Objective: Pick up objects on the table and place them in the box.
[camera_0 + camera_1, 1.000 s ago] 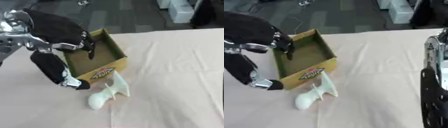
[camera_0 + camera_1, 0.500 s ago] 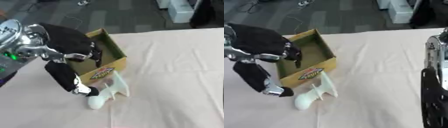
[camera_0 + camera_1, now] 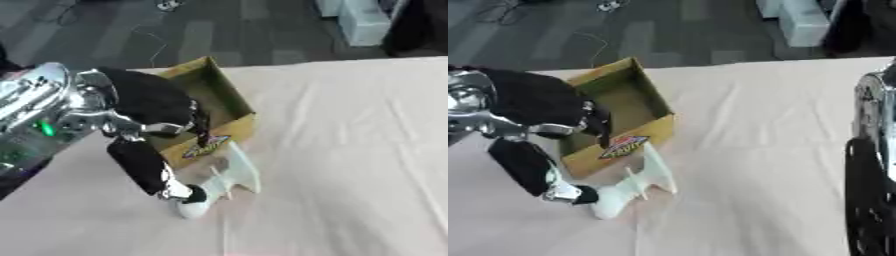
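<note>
Reaching for the white object (image 3: 219, 184), left hand (image 3: 156, 110) beside box (image 3: 220, 100).

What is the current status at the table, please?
Left hand reaching down, a fingertip still above the white plastic funnel-shaped object lying on the table beside the yellow cardboard box. Right hand at the right edge of view. Path to the box looks clear.

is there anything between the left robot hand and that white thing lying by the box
Nothing visible. The left robot hand reaches down beside the cardboard box, and its fingertips are still above the rounded end of the white object on the table. The box's near wall stands between the object and the box's inside.
</note>
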`<state>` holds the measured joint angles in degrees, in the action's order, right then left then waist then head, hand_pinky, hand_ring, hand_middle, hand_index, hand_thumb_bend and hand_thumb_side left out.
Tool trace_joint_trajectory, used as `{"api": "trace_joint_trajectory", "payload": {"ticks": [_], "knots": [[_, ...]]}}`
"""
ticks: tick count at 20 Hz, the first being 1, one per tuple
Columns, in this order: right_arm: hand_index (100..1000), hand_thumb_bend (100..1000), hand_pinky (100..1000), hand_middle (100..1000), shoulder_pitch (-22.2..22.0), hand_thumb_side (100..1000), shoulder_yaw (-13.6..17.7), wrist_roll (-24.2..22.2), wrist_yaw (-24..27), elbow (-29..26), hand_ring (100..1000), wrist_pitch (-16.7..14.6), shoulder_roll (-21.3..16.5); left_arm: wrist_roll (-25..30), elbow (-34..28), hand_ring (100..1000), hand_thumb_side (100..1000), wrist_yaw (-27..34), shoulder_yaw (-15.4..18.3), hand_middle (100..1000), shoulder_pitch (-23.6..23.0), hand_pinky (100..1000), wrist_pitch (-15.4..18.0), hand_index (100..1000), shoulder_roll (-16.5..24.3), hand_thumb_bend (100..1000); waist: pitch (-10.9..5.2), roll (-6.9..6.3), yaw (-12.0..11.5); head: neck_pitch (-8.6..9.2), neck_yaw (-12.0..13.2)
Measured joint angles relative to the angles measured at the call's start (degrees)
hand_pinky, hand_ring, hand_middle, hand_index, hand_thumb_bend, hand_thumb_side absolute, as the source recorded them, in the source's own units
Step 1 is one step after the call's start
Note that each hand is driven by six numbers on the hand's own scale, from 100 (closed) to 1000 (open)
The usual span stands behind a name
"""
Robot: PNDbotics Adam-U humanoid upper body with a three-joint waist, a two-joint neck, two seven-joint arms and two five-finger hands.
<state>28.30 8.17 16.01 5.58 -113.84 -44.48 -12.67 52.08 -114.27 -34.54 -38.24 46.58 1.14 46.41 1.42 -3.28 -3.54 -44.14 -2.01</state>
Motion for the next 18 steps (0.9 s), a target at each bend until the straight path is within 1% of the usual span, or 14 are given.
{"api": "trace_joint_trajectory", "payload": {"ticks": [1,3,4,7,12,14,16,18], "knots": [[713,100,683,585,0.0,906,0.0,0.0,0.0,0.0,581,0.0,0.0,0.0,0.0,604,963,-0.3,-0.2,732,0.0,248,-0.2,790,0.0,412,0.00,0.00,0.0,0.00,0.0],[713,100,684,585,0.0,906,0.0,0.0,0.0,0.0,582,0.0,0.0,0.0,0.0,592,970,-1.0,-1.0,730,-0.2,222,-0.6,796,-0.4,422,0.00,0.00,0.0,0.00,0.0],[713,100,684,585,0.0,906,0.0,0.0,0.0,0.0,582,0.0,0.0,0.0,0.0,593,970,-1.5,-1.6,730,-0.8,226,-0.9,794,-0.5,418,0.02,0.01,0.1,0.00,0.0],[713,100,684,585,0.0,906,0.0,0.0,0.0,0.0,581,0.0,0.0,0.0,0.0,601,970,-3.8,-3.6,736,-2.3,217,-2.4,792,-0.5,446,0.12,0.01,0.3,0.00,0.0],[713,100,684,585,0.4,907,-0.2,0.0,0.0,0.0,581,0.0,0.4,0.0,0.0,618,969,-7.8,-5.9,736,-3.9,267,-4.3,788,-0.5,457,0.22,0.01,0.5,0.00,0.1],[713,100,684,585,0.5,907,-0.3,0.0,0.0,0.0,581,0.0,0.4,0.0,0.0,625,969,-8.7,-6.4,738,-4.1,294,-4.5,789,-0.5,460,0.23,0.01,0.6,0.00,0.2],[713,100,684,585,0.5,907,-0.3,0.0,0.0,0.0,581,0.0,0.4,0.0,0.0,627,970,-9.4,-6.8,738,-4.1,296,-4.6,789,-0.5,463,0.23,0.01,0.6,0.00,0.6],[713,100,683,585,0.5,907,-0.3,0.0,0.0,0.0,581,0.0,0.4,0.0,0.0,641,965,-10.0,-7.2,742,-4.1,326,-4.6,788,-0.4,482,0.23,0.01,0.6,0.00,0.8]]}}
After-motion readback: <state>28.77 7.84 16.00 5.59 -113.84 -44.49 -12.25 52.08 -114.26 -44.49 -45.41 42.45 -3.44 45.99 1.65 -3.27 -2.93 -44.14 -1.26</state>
